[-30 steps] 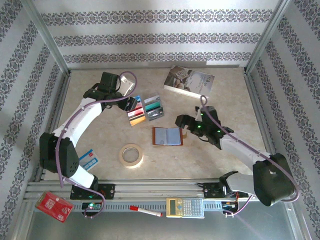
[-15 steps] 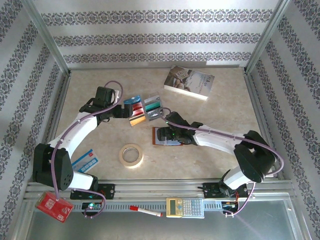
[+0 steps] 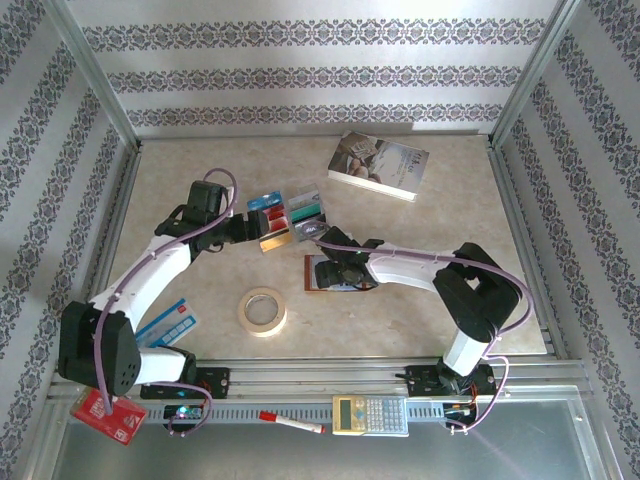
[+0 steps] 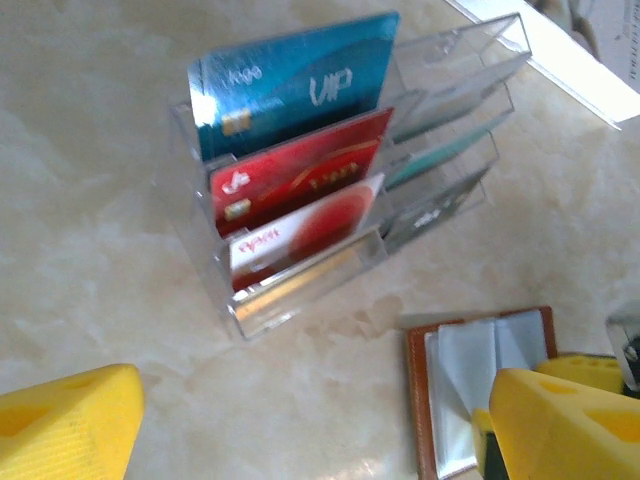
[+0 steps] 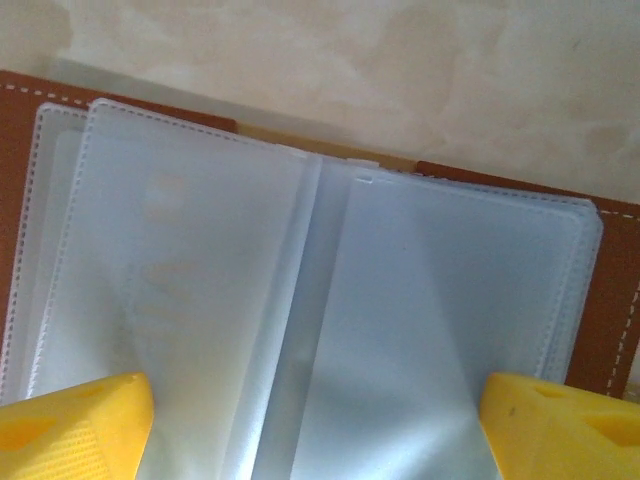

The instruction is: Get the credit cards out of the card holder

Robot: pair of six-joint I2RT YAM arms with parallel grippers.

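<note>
The card holder (image 3: 337,272) lies open on the bench (image 3: 460,220) near the middle, its clear sleeves spread flat and brown leather showing round the edges. The right claw (image 5: 320,425) hangs directly over it with its jaws wide, one yellow fingertip at each side of the sleeves, gripping nothing. Just beyond the holder, on its far-left side, the credit cards (image 4: 300,90) stand in tiers in a clear rack (image 4: 470,50), blue at the back, then red, then white-and-red. The left claw (image 4: 320,420) sits just left of the rack, also wide and empty. A tape roll (image 3: 262,310) lies near-left of the holder, and a book (image 3: 378,165) lies well apart at the far right. A second ago the right arm was drawn back to the right of the holder – now it reaches across it – and the left claw has come nearer the rack.
</note>
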